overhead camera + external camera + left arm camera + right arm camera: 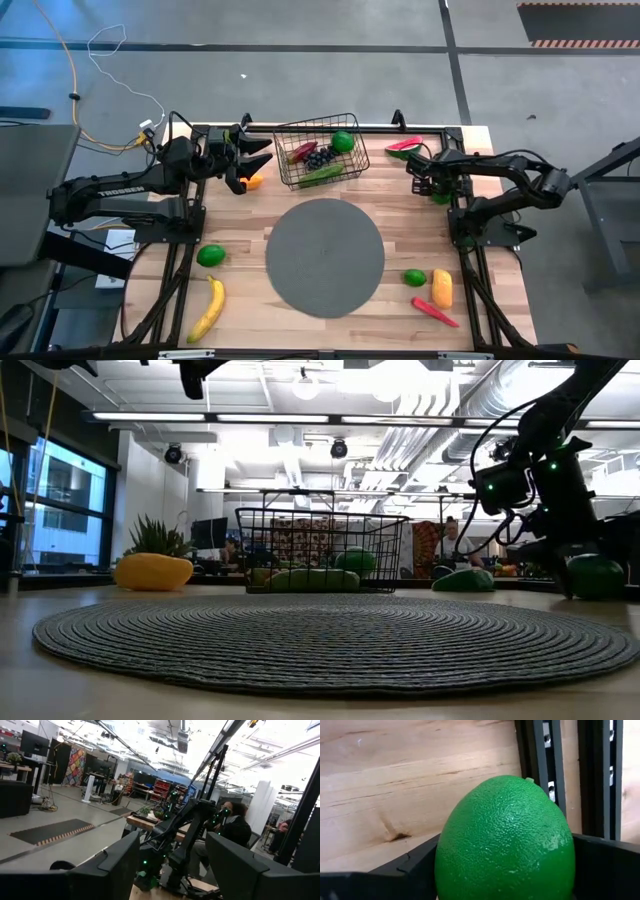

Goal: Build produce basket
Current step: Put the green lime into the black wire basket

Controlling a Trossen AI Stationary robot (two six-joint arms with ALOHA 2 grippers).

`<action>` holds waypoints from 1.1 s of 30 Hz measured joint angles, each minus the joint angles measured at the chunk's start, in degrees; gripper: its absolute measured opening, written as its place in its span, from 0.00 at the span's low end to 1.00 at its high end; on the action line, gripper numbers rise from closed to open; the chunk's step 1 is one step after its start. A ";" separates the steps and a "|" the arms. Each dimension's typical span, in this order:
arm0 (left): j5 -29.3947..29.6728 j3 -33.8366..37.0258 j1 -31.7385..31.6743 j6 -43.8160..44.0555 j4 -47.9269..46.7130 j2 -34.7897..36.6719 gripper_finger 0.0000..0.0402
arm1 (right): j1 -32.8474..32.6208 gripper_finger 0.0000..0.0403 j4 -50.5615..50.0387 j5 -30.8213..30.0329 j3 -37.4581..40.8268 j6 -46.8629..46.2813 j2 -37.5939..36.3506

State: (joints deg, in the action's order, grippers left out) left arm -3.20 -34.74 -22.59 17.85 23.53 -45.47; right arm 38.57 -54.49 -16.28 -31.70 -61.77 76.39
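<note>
High view shows your basket [320,150] at the table's far edge already holding a lime, grapes, a chilli and a cucumber; the banana [208,308] and other pieces wait outside. Your right gripper [437,190] has its fingers around a lime [505,840] near the right rail, with little room there. The left gripper [250,160] hangs part-open and empty beside the basket

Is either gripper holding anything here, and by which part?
The right gripper has a green lime between its fingers, around its middle; whether it is clamped cannot be told. The left gripper holds nothing.
</note>
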 joint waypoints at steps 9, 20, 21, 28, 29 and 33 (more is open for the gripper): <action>0.01 0.00 0.01 1.15 0.00 0.00 0.54 | -2.87 0.76 7.15 -5.14 -8.83 20.05 -11.58; 0.85 0.00 0.02 3.02 -0.20 0.00 0.54 | -13.69 0.76 46.82 19.66 -7.45 28.33 -23.49; 0.99 0.00 0.02 3.02 -0.20 0.00 0.54 | -14.53 0.76 50.69 20.39 -7.45 28.17 -23.51; -0.13 0.00 0.04 3.18 -0.17 0.00 0.54 | -17.36 0.76 77.75 26.69 -7.50 34.64 -23.55; -0.77 0.00 0.04 3.15 -0.17 0.00 0.54 | -17.73 0.76 79.05 27.39 -7.50 37.58 -23.56; -1.29 0.00 0.04 3.16 -0.16 0.01 0.54 | -19.08 0.76 77.90 29.60 -7.52 44.03 -23.51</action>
State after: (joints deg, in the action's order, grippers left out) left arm -4.49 -34.74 -22.55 21.00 23.36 -45.46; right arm 19.48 23.41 13.32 -39.22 -17.74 52.88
